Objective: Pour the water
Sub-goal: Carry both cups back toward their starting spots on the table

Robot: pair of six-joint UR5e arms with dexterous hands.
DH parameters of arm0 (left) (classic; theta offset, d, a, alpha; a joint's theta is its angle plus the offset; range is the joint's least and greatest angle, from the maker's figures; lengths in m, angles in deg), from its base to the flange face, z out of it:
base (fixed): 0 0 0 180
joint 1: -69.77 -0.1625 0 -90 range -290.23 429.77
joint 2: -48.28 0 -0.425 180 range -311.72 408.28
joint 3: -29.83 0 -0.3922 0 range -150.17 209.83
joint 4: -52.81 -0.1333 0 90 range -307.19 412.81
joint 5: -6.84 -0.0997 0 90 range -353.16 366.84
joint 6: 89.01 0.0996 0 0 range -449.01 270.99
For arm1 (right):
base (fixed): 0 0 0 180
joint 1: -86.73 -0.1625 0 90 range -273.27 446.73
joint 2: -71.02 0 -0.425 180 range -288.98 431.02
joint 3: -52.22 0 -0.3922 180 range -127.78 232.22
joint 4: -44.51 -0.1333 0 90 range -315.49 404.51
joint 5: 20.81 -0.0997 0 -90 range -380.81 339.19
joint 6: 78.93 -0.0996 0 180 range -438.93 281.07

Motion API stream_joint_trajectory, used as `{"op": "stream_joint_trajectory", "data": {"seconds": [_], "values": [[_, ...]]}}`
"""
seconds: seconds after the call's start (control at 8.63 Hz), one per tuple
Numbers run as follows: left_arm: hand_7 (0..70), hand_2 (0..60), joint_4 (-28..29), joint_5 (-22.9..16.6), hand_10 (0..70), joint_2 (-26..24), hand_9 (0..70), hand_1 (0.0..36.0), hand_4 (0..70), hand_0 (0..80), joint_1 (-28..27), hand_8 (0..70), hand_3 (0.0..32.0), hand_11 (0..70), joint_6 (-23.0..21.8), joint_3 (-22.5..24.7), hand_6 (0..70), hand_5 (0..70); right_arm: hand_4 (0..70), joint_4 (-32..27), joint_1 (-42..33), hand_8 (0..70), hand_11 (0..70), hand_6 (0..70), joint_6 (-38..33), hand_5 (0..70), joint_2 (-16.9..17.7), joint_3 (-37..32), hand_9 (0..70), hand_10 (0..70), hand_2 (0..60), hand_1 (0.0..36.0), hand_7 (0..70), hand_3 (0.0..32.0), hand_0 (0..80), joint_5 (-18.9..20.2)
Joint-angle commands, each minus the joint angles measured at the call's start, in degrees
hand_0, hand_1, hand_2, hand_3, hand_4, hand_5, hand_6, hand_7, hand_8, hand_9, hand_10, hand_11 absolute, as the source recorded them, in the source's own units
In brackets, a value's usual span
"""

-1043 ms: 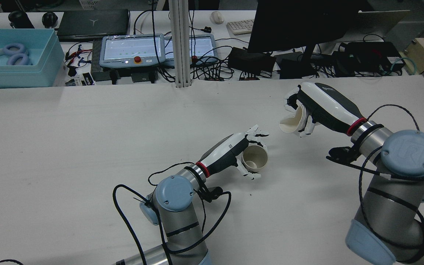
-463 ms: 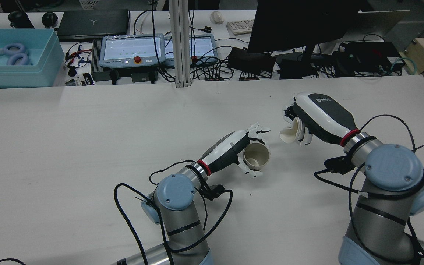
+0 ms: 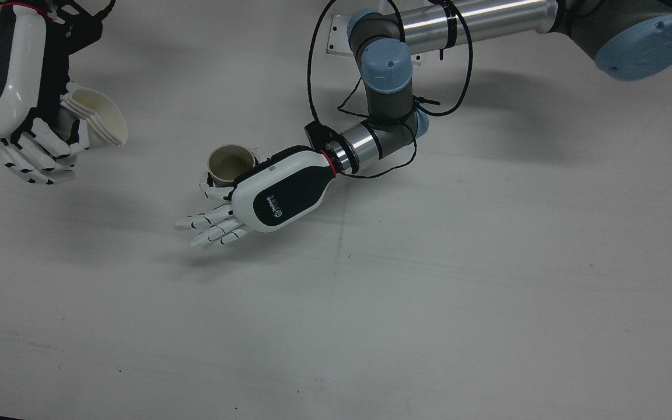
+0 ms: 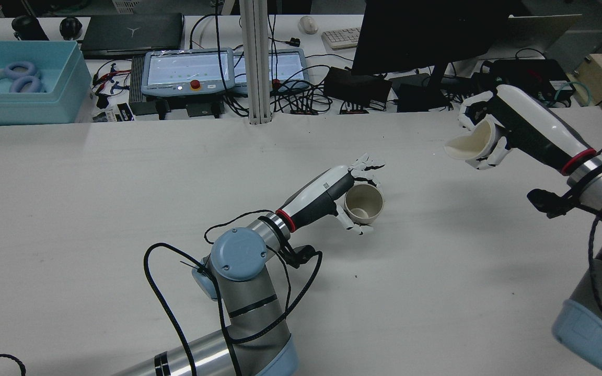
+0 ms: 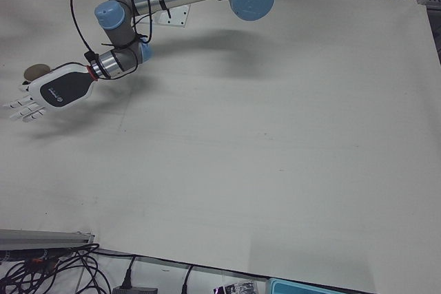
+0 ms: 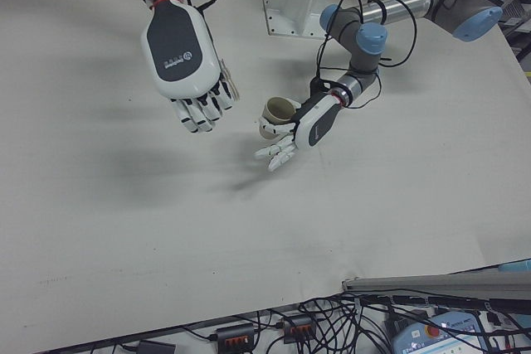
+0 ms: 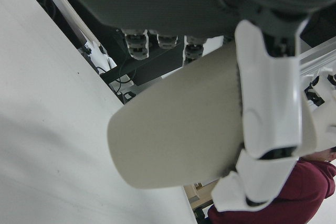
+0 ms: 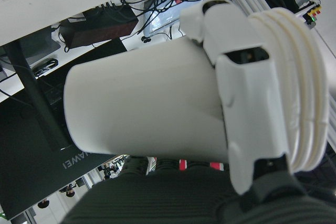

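My left hand [image 4: 332, 196] holds a beige cup [image 4: 363, 201] near the table's middle. Its thumb is against the cup's side and its fingers [image 4: 369, 166] are stretched past it. The cup is upright or slightly tilted. The same hand [image 3: 272, 195] and cup [image 3: 230, 163] show in the front view, and the cup fills the left hand view [image 7: 178, 140]. My right hand [image 4: 520, 130] is shut on a white cup [image 4: 471, 141] with a ridged rim. It holds the cup tilted in the air, mouth towards the beige cup but well off to the right of it. The white cup also shows in the front view [image 3: 100, 119].
Behind the table's back edge stand a blue bin [image 4: 19, 83] with headphones, two teach pendants [image 4: 186, 70], a metal post [image 4: 254, 62], a monitor [image 4: 426, 36] and tangled cables. Both arms trail black cables over the table.
My right hand has risen and swung away to the right with the tilted white cup. My left hand has risen a little with the beige cup.
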Motion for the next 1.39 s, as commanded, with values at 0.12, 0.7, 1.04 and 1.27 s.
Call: {"op": "stream_joint_trajectory", "data": {"seconds": [0.12,0.7,1.04,1.27], "values": [[12.0,60.0,-2.6,-2.4,4.2,12.5,1.8,36.0,70.0,63.0,7.7,1.6,0.0,8.3,-12.9,8.9,9.0,70.0,36.1,-15.4,-22.0,44.8,53.8,53.2,-21.8,47.4,14.6,1.6,54.7,37.2,34.0,22.4,42.8,0.0,58.5,12.1],[11.7,60.0,-0.9,-8.3,4.2,21.4,1.5,36.0,69.7,62.4,20.4,1.3,0.0,8.4,-19.0,12.7,7.7,70.0,40.4,-51.5,-34.7,50.8,63.3,55.8,-33.9,49.4,20.5,-30.7,64.2,44.1,35.9,22.0,47.3,0.0,58.8,27.1],[12.0,60.0,6.2,-8.3,4.5,28.7,1.7,36.0,70.0,62.4,22.1,1.6,0.0,8.7,-19.7,11.9,8.3,70.0,36.5,-63.4,-34.6,51.8,69.7,52.5,-30.7,46.4,13.7,-58.5,65.4,48.5,37.0,20.6,43.6,0.0,56.3,23.1],[12.5,60.0,9.2,-8.2,5.0,30.5,2.0,36.0,70.0,61.3,22.6,1.8,0.0,9.4,-19.7,11.8,8.7,70.0,34.1,-65.3,-27.1,55.8,70.0,51.4,-27.9,43.3,5.3,-71.7,70.0,57.5,33.4,16.9,41.0,0.0,53.1,14.8]]}}
